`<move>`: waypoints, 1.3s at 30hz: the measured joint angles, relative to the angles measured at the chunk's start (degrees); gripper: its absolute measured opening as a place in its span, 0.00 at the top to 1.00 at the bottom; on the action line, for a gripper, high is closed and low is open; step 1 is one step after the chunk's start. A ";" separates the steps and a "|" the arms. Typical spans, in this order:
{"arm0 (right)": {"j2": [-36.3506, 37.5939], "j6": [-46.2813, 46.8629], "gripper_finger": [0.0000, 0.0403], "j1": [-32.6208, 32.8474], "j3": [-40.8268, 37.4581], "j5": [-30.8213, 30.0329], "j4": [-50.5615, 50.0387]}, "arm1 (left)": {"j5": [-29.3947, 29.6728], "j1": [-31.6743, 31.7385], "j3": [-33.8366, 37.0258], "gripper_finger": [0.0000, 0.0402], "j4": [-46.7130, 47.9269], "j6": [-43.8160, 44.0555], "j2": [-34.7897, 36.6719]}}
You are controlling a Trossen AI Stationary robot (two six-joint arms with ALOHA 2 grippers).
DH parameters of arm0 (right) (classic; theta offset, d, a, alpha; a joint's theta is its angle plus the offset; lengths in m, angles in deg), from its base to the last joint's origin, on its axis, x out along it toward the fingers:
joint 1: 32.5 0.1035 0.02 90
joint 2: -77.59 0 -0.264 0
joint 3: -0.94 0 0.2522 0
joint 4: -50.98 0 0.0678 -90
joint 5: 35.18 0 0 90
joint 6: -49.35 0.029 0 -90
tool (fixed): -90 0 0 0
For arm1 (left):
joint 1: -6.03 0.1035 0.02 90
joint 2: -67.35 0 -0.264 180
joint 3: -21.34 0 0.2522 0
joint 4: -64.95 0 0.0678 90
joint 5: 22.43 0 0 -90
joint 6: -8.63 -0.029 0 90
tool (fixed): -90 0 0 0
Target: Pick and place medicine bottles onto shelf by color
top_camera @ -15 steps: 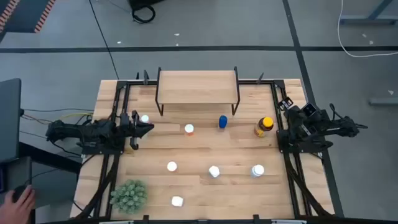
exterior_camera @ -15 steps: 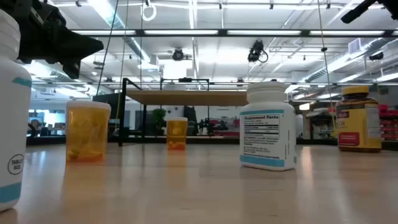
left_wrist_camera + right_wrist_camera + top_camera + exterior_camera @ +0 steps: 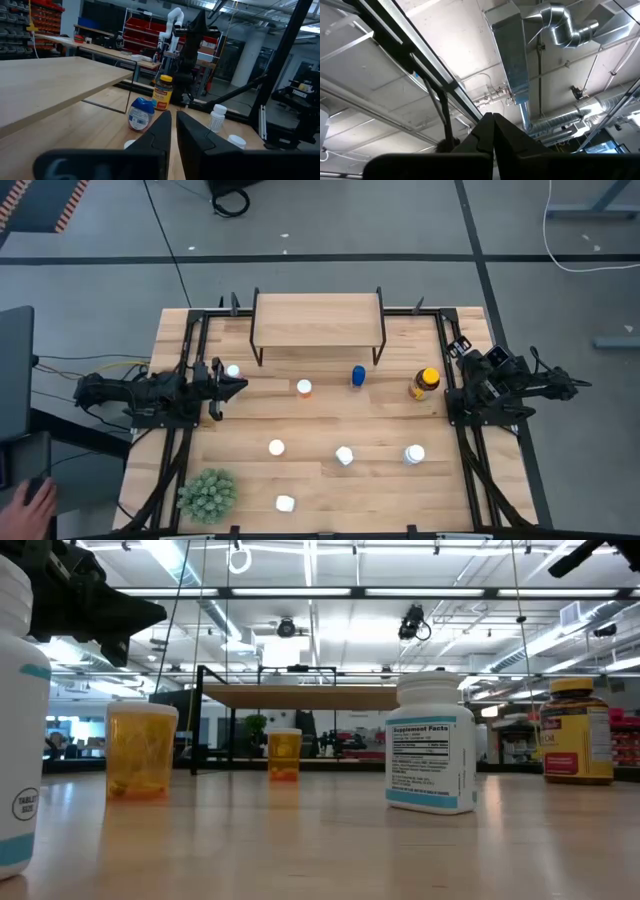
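You are at the very start of the sort: the shelf (image 3: 318,319) at the top centre of the overhead picture carries nothing, and every bottle you can see stands on the table (image 3: 380,490). The left gripper (image 3: 240,385) sits at the left edge of that picture, its fingers pressed almost together and holding nothing. A white-capped bottle (image 3: 232,370) stands just beside its tip, toward the top of the frame; whether they touch is not clear. In the left wrist picture the two dark fingers (image 3: 195,137) meet with only a thin slit between them, pointing toward the blue bottle (image 3: 140,113) and the amber bottle (image 3: 163,92) beyond it.

The right gripper (image 3: 493,120) is parked at the right edge of the overhead picture, tilted up at the ceiling, jaws pressed together, empty.

Your next move, as I judge it, is to spread the left fingers before approaching anything, since pressed together they would only knock a bottle over. Then choose a first colour. The orange bottle (image 3: 304,388) stands in the middle of the frame, and the white bottles (image 3: 344,455) line the lower half. Approach from the side, close around the body below the cap, and lift clear before carrying it to the shelf.
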 joint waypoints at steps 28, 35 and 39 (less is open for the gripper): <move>0.01 0.02 0.98 0.01 0.00 0.02 0.01 | 0.01 -0.02 0.01 0.93 0.00 0.00 -0.02; 0.01 0.00 0.98 -0.01 0.00 0.01 0.02 | 0.01 -0.02 0.01 0.92 -0.02 0.00 -0.02; 0.02 0.01 0.98 0.01 0.00 0.00 0.00 | -0.01 0.00 -0.01 0.91 0.00 0.00 -0.02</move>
